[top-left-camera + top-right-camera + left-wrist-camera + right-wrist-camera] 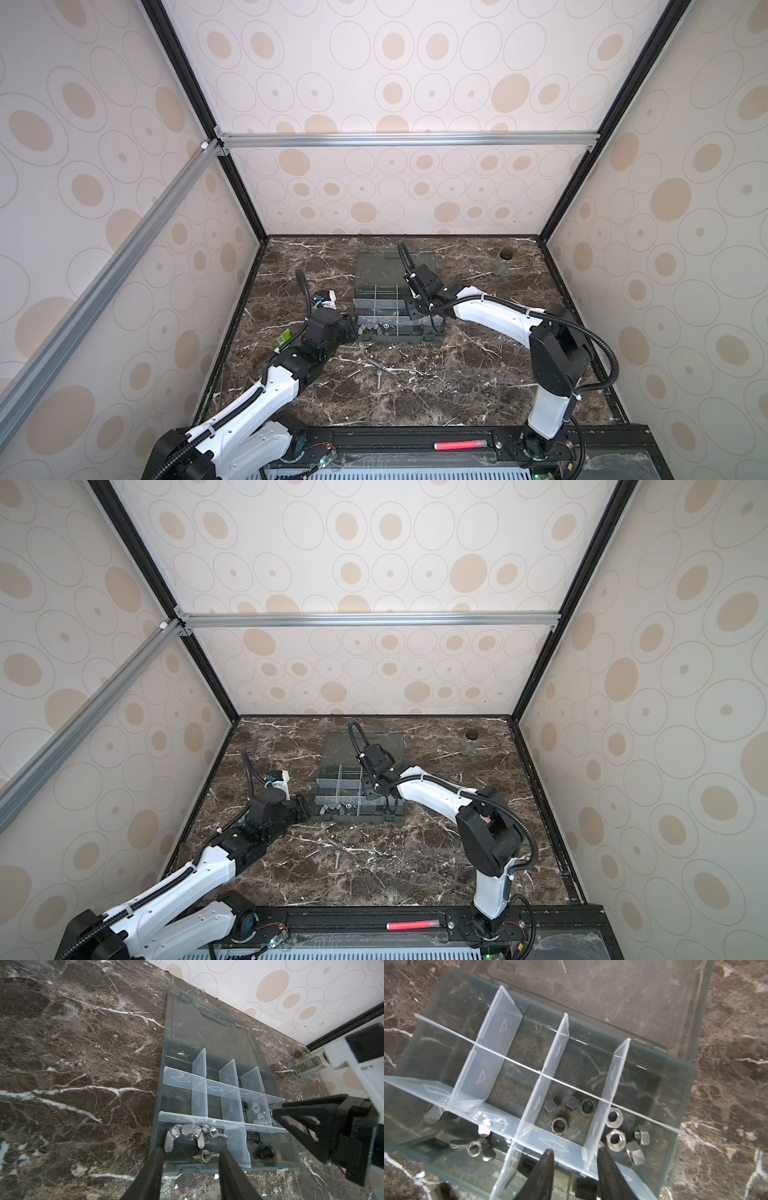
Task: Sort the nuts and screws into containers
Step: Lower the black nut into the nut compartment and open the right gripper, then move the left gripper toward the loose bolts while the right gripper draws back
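Dark marble tabletop (457,374) carries an open organizer box (161,1084); wing nuts (187,1134), hex nuts (623,1136) and black screws (253,1137) sit in separate compartments, kept apart by kind. Nearby lie loose screws (379,379). Jaws apart and empty, the left gripper (191,1151) and right gripper (575,1152) hover at the box.

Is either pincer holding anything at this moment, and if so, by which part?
Nothing is held. The left pincer and the right pincer both stand open and empty at the organizer box.

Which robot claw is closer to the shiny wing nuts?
Left. The left gripper is right at the wing nuts; the right gripper is farther along the organizer box, by the hex nuts.
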You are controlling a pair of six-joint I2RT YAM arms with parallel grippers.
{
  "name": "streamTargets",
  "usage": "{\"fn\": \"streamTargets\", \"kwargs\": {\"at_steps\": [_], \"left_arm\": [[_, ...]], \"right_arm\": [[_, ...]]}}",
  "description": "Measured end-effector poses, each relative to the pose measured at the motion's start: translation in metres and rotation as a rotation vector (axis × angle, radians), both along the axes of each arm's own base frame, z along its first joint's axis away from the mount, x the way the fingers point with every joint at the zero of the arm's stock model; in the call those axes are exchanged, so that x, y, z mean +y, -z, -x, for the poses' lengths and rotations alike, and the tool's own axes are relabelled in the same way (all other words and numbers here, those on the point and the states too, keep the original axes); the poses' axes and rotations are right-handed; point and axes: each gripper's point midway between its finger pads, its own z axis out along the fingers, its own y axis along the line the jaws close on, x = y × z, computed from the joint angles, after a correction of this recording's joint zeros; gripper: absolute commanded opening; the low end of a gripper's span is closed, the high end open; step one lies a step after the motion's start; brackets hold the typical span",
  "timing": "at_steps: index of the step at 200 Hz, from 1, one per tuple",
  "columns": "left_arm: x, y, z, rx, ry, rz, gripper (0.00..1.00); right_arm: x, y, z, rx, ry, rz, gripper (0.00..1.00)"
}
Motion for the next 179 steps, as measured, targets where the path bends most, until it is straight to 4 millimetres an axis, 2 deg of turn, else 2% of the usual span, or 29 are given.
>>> {"fn": "streamTargets", "kwargs": {"at_steps": [80, 146, 179], "left_arm": [[0.001, 0.002, 0.005, 0.005, 0.007, 0.003, 0.43], [0.001, 0.003, 0.007, 0.008, 0.014, 0.005, 0.42], [0.002, 0.010, 0.012, 0.041, 0.025, -0.019, 0.42]], "right_arm": [[0.000, -0.020, 0.002, -0.031, 0.033, -0.071, 0.39], [-0.006, -0.025, 0.009, -0.036, 0.055, -0.102, 0.40], [-0.010, -0.028, 0.013, -0.041, 0.072, -0.125, 0.40]]}}
